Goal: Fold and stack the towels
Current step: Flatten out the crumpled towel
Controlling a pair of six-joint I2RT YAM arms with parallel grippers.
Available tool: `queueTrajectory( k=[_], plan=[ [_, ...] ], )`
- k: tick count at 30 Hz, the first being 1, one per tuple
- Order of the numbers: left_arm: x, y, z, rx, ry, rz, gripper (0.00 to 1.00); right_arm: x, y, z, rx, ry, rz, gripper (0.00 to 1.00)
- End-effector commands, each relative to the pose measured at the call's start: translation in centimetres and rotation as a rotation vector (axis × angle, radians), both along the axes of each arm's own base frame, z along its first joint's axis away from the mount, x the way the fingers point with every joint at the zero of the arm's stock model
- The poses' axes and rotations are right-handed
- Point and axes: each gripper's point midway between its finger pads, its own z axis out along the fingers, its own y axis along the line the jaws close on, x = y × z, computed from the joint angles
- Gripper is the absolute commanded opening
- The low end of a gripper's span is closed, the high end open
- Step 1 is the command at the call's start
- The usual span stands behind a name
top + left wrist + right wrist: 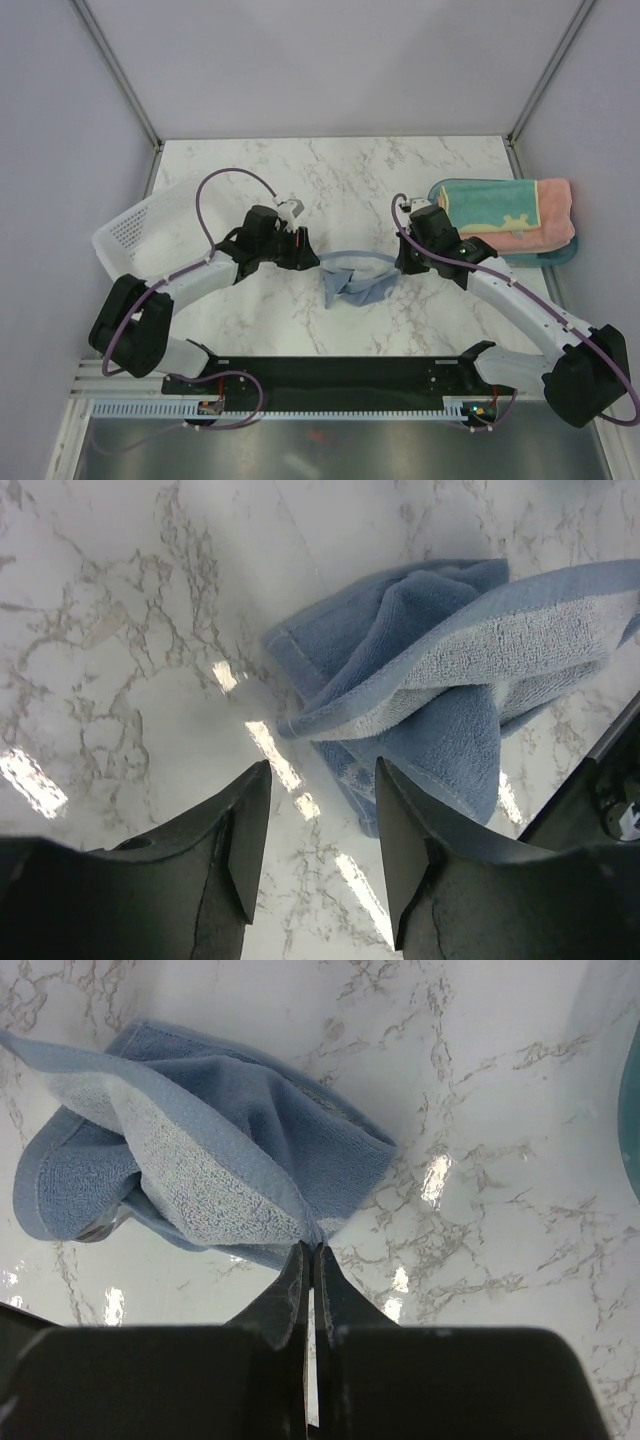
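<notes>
Small blue-grey terry towel (pixel 355 282) sits crumpled at the middle of the white marble-patterned table (pixel 400 170), between the two arms. One paler woven band along its far edge stretches left to right between the grippers, and the rest bunches in loose folds on the near side.

The right gripper (pixel 400 262) has its two fingers pressed together on a corner of this towel (pixel 200 1150). In the right wrist view the cloth fans out to the left from the pinched tips (pixel 310 1252).

The left gripper (pixel 320 780) stands with its fingers spread apart and nothing between them. In the left wrist view the towel (pixel 440 680) lies just beyond and to the right of the tips, and I cannot tell whether it touches them. From above, this gripper (pixel 312 258) is at the towel's left end.

At the right edge of the table a folded pale-yellow-and-teal terry towel (pixel 490 205) lies on top of a folded salmon-pink terry towel (pixel 555 215), which sticks out to the right. Both rest on a teal translucent plastic tray (pixel 565 258). A white perforated plastic basket (pixel 135 235) stands at the left edge, well apart from the towels.
</notes>
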Motion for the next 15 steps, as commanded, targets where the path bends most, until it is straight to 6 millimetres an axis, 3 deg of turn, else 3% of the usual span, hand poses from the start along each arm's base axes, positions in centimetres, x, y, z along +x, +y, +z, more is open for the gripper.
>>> queueTrajectory(
  k=[1,6,15],
  plan=[
    [2.5,-1.4,3.0,-0.04,-0.274,-0.105,0.54,0.4,0.4,1.0,0.05,-0.033,0.032,0.0],
    [2.7,-2.4,3.7,-0.064,-0.338,-0.21,0.64,0.6,0.9,0.5,0.079,-0.027,0.048,0.0],
    [2.3,-2.7,0.6,-0.047,-0.234,-0.344,0.66,0.5,0.9,0.9,0.094,-0.035,0.051,0.0]
  ],
)
